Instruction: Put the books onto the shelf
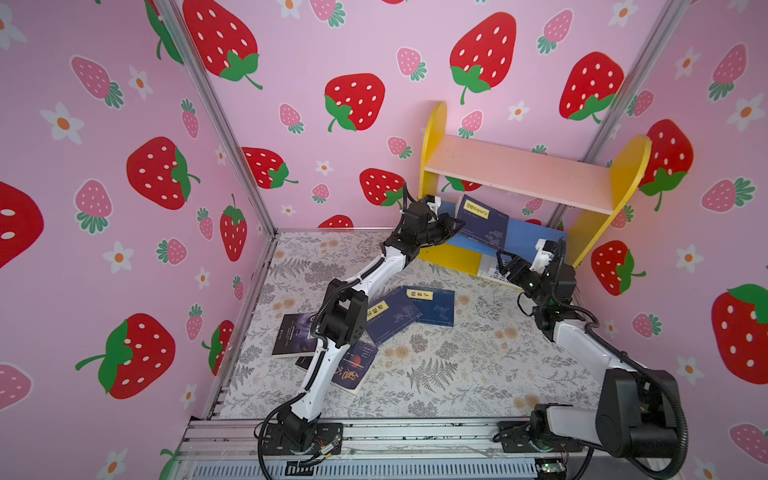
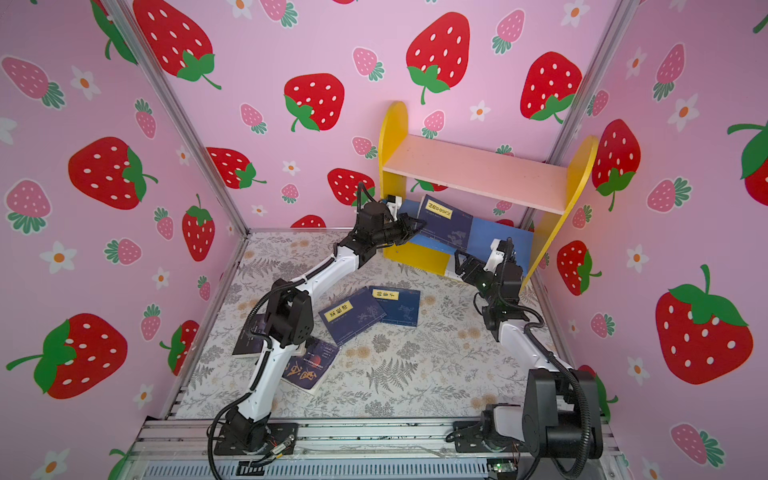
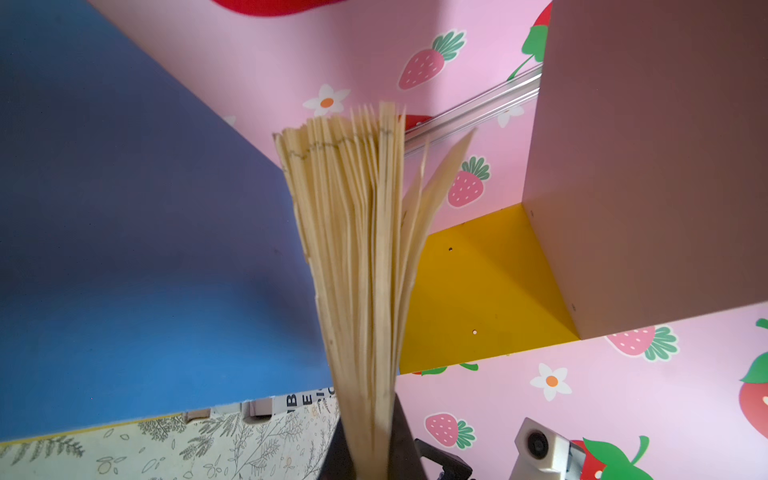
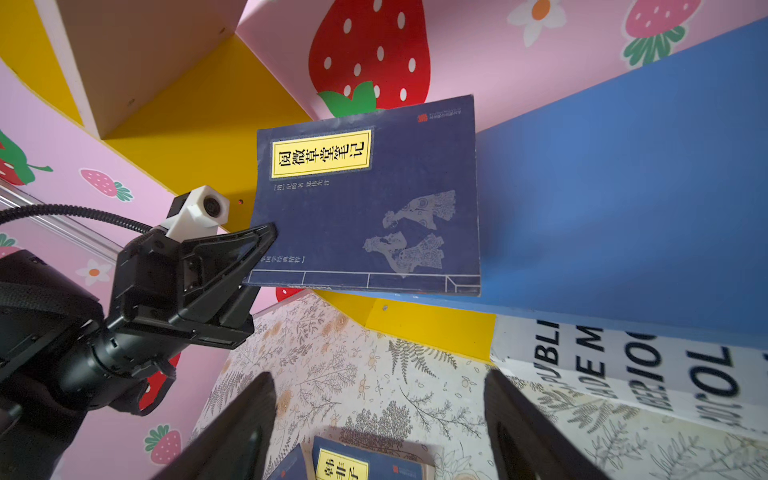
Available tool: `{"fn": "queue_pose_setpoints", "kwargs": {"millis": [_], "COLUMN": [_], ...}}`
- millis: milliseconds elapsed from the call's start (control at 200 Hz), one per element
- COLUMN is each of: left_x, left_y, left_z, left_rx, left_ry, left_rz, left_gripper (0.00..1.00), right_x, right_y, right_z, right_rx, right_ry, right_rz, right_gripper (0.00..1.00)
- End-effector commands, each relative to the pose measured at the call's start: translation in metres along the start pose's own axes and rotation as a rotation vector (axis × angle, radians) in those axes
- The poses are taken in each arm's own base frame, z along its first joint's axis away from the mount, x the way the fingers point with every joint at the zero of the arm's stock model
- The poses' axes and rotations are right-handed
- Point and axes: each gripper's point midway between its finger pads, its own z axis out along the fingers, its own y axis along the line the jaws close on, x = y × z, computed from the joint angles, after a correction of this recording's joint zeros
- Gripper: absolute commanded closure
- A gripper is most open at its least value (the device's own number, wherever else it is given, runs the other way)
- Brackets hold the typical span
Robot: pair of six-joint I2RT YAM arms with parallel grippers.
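Books are scattered: one navy book (image 1: 482,220) stands tilted on the blue lower board (image 1: 528,241) of the shelf (image 1: 627,166), a corner pinched by the left jaws. The right jaws hang spread near a white book (image 4: 623,365) lying at the shelf's front edge. Two more navy books (image 1: 432,307) and two dark books (image 1: 291,336) lie on the tabletop (image 1: 457,374).

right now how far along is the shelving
Done: nothing clearly shelved. In hand: left hand grips a navy book at the blue board; right hand open by the white books. Left: two more navy books and two dark books on the table.
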Motion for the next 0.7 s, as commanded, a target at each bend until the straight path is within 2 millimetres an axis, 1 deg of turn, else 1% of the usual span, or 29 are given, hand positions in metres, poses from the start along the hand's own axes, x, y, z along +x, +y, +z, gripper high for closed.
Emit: {"fn": "queue_pose_setpoints", "kwargs": {"millis": [0, 135, 185, 280, 350, 530, 670, 690], "left_x": [-0.01, -0.009, -0.01, -0.011, -0.011, -0.01, -0.013, -0.014], "left_y": [-0.024, -0.006, -0.001, 0.004, 0.008, 0.027, 0.041, 0.043], "left_z": [0.001, 0.006, 0.007, 0.009, 0.012, 0.015, 0.014, 0.013], "left_rx": [0.035, 0.003, -0.012, -0.023, -0.032, -0.067, -0.086, -0.089], "left_ry": [-0.016, -0.021, -0.026, -0.033, -0.029, -0.021, -0.025, -0.025], "left_rz": [0.065, 0.066, 0.07, 0.083, 0.084, 0.074, 0.056, 0.053], "left_gripper": [1.0, 1.0, 1.0, 0.97, 0.97, 0.96, 0.95, 0.9], "right_x": [-0.031, -0.037, -0.036, -0.035, -0.035, -0.039, -0.039, -0.038], "right_y": [0.015, 0.015, 0.013, 0.009, 0.005, -0.005, -0.019, -0.02], "right_z": [0.013, 0.029, 0.038, 0.054, 0.063, 0.077, 0.086, 0.088], "right_rx": [-0.02, -0.018, -0.015, -0.011, 0.002, 0.069, 0.175, 0.184], "right_ry": [-0.123, -0.174, -0.181, -0.186, -0.196, -0.223, -0.233, -0.232], "right_rz": [-0.059, -0.072, -0.074, -0.073, -0.075, -0.094, -0.112, -0.116], "right_gripper": [0.19, 0.2, 0.19, 0.2, 0.21, 0.21, 0.21, 0.21]}}
